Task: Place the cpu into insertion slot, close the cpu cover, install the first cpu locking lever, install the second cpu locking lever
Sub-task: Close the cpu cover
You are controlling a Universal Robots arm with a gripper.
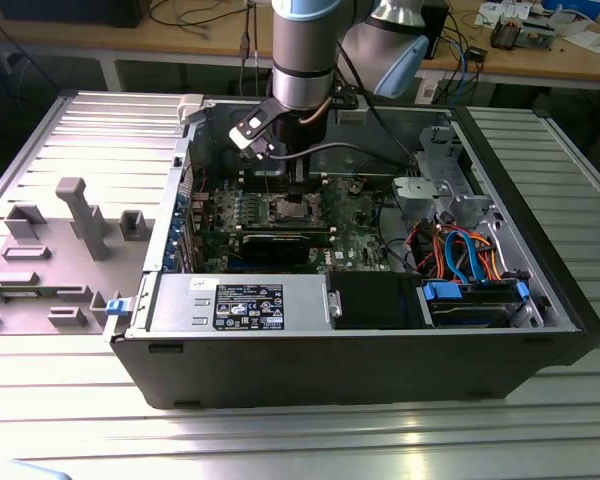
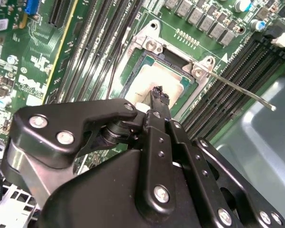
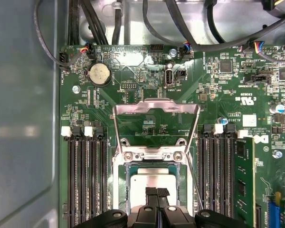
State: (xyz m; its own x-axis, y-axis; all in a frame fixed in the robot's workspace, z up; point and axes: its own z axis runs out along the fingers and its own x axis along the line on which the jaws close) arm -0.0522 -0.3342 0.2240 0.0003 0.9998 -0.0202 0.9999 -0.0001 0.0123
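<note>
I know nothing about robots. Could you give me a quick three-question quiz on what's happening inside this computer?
1. True or false: the cpu cover is shut over the cpu.
2. The gripper is nearest to: A) the round battery, B) the cpu, C) the blue cables.
3. Fill in the colour: the cpu lies in its socket on the ___ board.
Key: 1 false, the cpu cover lies flipped open beside the socket; 2 B; 3 green.

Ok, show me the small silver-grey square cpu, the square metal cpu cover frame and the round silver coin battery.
cpu (image 3: 154, 178): first wrist view, bare metal top.
cpu cover (image 3: 156, 105): first wrist view, bar opposite its hinge.
coin battery (image 3: 99, 73): first wrist view, its face.
</note>
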